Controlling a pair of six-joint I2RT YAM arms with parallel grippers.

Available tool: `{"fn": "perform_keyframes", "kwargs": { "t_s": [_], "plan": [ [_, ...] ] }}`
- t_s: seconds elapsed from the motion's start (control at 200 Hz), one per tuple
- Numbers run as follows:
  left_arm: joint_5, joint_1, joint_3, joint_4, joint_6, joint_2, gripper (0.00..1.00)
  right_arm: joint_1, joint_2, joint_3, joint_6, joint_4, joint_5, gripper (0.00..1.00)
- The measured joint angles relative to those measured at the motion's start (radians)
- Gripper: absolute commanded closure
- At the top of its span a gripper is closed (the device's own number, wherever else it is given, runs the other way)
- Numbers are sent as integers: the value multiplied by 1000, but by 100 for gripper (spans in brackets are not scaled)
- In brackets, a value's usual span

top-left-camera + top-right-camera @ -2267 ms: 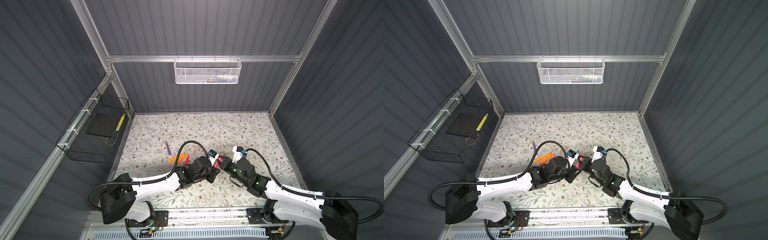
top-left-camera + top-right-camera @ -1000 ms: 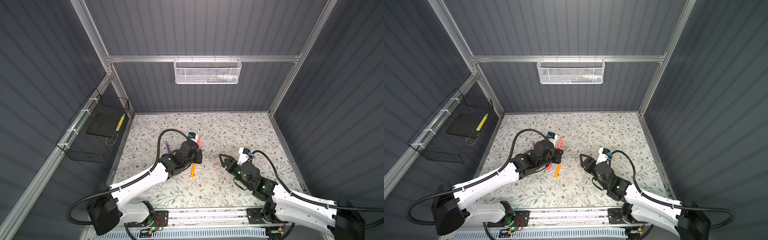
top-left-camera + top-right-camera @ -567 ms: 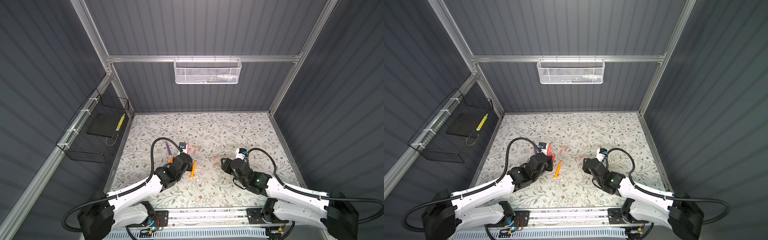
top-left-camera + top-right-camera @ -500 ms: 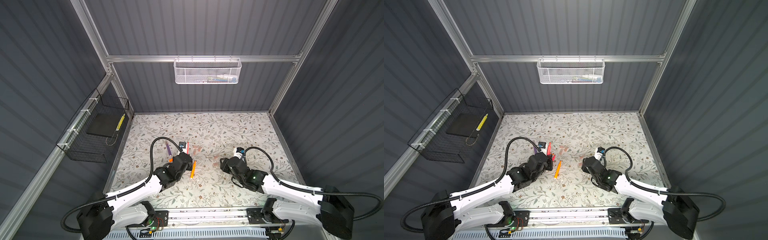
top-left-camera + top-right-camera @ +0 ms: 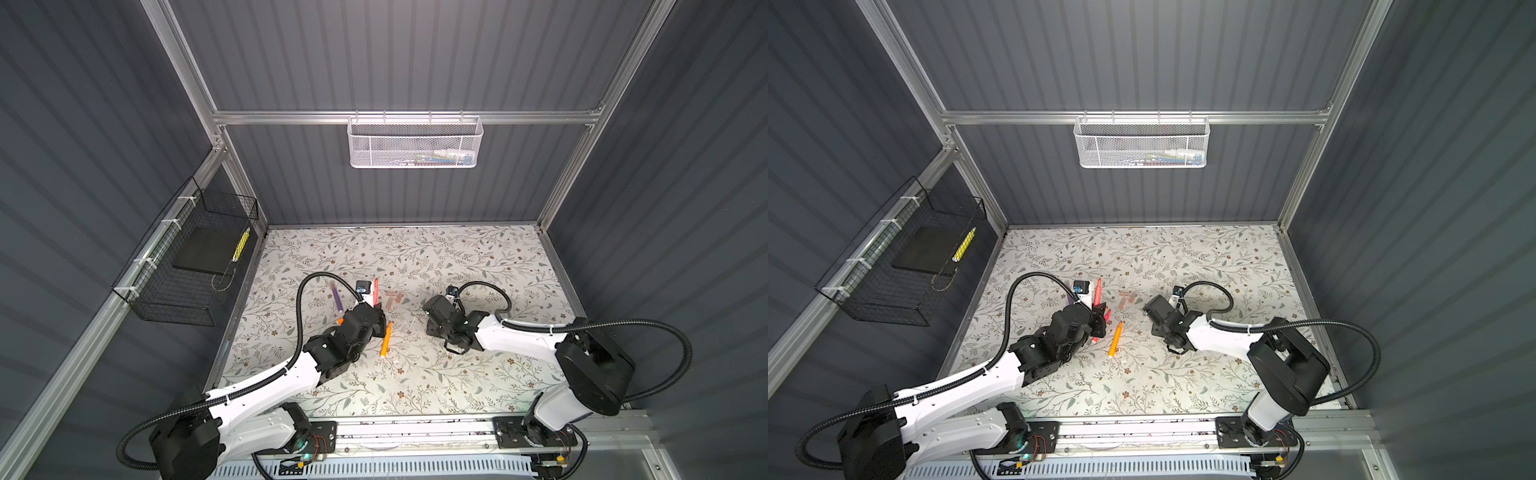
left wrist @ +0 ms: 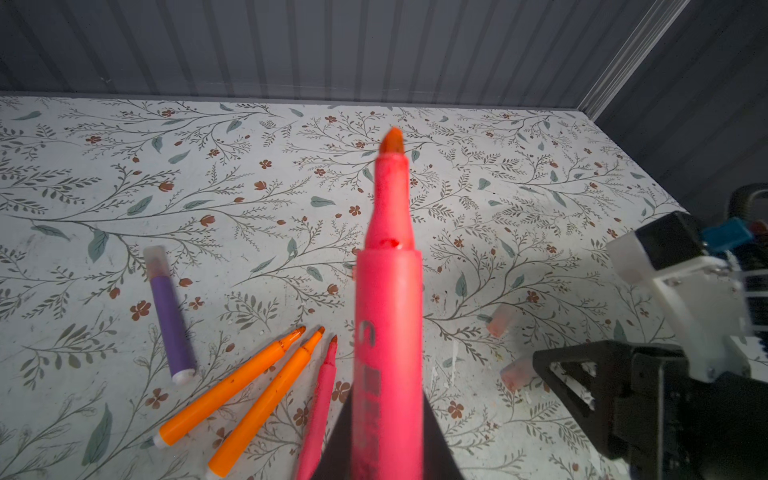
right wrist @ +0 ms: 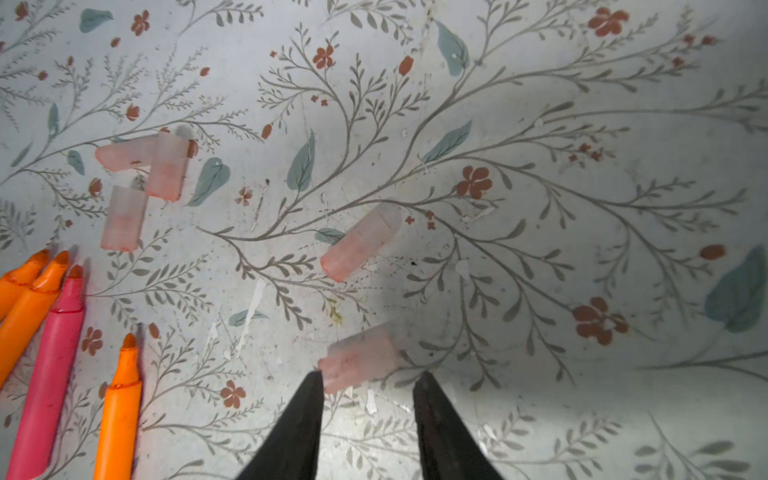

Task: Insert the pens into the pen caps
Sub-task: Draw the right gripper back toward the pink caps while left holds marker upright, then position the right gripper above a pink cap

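My left gripper (image 6: 386, 440) is shut on a pink-red pen (image 6: 388, 299) whose bare tip points away from the wrist; in a top view the pen (image 5: 376, 290) sticks up from the gripper. Beside it on the mat lie a purple pen (image 6: 172, 316), two orange pens (image 6: 232, 386) and another pink-red pen (image 6: 320, 411). A third orange pen (image 5: 386, 340) lies alone. My right gripper (image 7: 370, 376) is low over the mat, its jaws apart, the fingertips still above a pale pink pen cap (image 7: 359, 361). Another cap (image 7: 359, 241) lies beyond, and three more caps (image 7: 166, 166) are clustered farther off.
A floral mat (image 5: 457, 257) covers the floor between dark ribbed walls. A white mesh basket (image 5: 414, 143) hangs on the back wall and a black wire basket (image 5: 187, 266) on the left wall. The right wrist (image 6: 681, 291) stands close to the held pen.
The right arm has moved down to the caps while its jaws widened. The left arm moved left and rose a little with the pink-red pen.
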Motion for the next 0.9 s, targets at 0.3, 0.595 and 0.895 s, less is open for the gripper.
{"fn": "perform_keyframes", "kwargs": {
  "t_s": [0.3,0.595,0.895],
  "plan": [
    [0,0,0,-1,0,-8,100,-2,21,21,-4,-19,-18,63],
    [5,0,0,-1,0,-8,100,-2,66,21,-4,-18,-37,62],
    [20,0,0,-1,0,-4,100,-3,92,39,-4,-19,-36,62]
  ]
}}
